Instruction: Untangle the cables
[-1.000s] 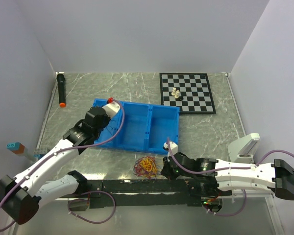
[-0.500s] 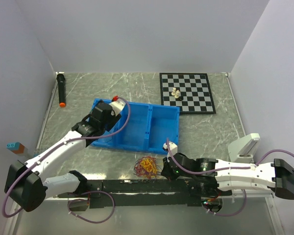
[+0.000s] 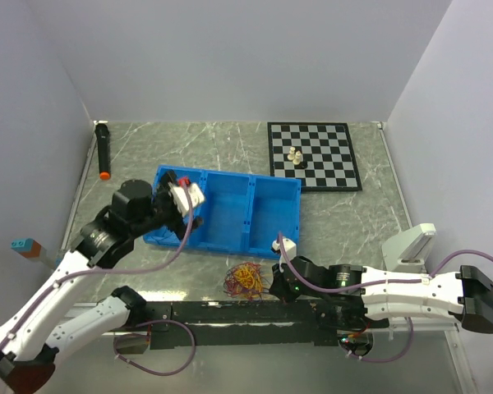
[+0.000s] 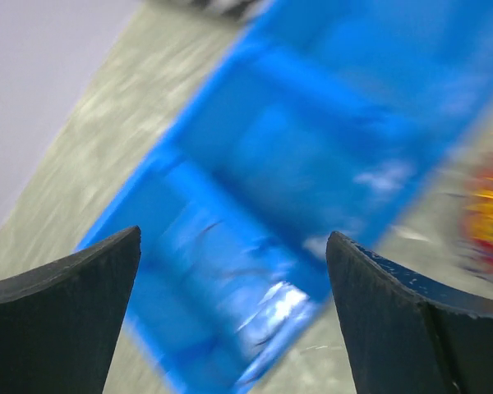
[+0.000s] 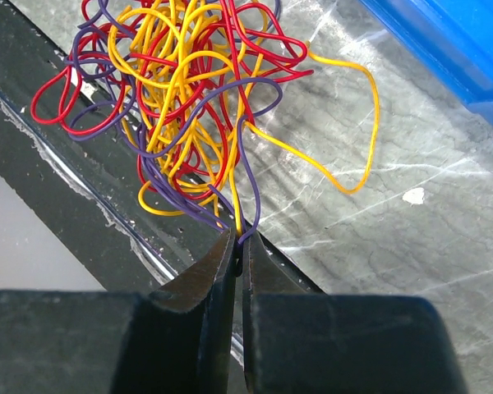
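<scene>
The cables point(image 3: 246, 278) lie as a small tangle of red, yellow and purple wire on the table just in front of the blue bin point(image 3: 271, 215). In the right wrist view the tangle point(image 5: 181, 90) spreads ahead of my right gripper point(image 5: 240, 244), which is shut on a purple and a yellow strand at its near edge. From above, the right gripper point(image 3: 276, 286) sits at the tangle's right side. My left gripper point(image 3: 183, 197) hangs open over the bin's left compartment point(image 4: 230, 164). That view is blurred, and a few thin dark strands point(image 4: 205, 230) show faintly in the bin.
A chessboard point(image 3: 329, 168) with a few pieces point(image 3: 295, 156) lies at the back right. A black marker point(image 3: 103, 152) rests by the left wall. A white block point(image 3: 411, 242) stands at the right, and a black rail point(image 3: 230, 312) runs along the near edge.
The left gripper has opened and swung from the bin's back left corner towards its left compartment, the arm rising. The right gripper has stayed shut on the strands.
</scene>
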### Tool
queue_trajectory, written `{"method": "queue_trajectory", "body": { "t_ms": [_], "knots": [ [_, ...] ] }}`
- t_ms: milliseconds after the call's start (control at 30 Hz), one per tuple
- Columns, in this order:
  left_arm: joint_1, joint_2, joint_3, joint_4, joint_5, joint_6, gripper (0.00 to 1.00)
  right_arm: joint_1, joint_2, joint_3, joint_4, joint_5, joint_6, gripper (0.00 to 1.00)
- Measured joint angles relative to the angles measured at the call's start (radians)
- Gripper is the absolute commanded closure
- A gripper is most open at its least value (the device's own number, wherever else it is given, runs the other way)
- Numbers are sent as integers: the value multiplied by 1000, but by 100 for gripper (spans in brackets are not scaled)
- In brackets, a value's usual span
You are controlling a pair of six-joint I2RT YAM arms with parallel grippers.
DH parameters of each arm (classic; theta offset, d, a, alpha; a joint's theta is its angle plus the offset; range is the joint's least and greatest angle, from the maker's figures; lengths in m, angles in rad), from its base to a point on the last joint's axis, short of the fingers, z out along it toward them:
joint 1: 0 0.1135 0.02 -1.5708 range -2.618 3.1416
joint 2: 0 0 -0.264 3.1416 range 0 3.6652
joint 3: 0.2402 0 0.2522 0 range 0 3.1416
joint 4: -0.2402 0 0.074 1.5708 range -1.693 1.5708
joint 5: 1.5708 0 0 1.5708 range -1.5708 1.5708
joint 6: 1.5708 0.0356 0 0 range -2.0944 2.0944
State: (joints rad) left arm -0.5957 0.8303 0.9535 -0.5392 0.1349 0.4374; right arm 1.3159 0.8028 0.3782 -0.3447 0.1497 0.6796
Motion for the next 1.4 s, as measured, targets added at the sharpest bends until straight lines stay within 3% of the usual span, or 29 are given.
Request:
{"method": "queue_trajectory", "body": {
  "t_ms": [233,433,767,967,1233,1400],
  "knots": [
    [-239,36,-125,12,227,-25,6,1,-8,0,-2,5,7,92],
    [-324,145,-248,82,284,-131,7,4,-21,1,-35,33,5,92],
    [-335,181,-344,292,266,-325,19,28,-1,5,-55,20,-6,98],
    [-335,215,-361,383,263,-368,26,131,82,62,-62,17,-61,97],
    [-335,229,-363,415,317,-364,19,177,132,158,-21,54,-216,96],
    [-335,248,-363,417,368,-343,20,180,132,158,-6,60,-254,96]
  ]
}}
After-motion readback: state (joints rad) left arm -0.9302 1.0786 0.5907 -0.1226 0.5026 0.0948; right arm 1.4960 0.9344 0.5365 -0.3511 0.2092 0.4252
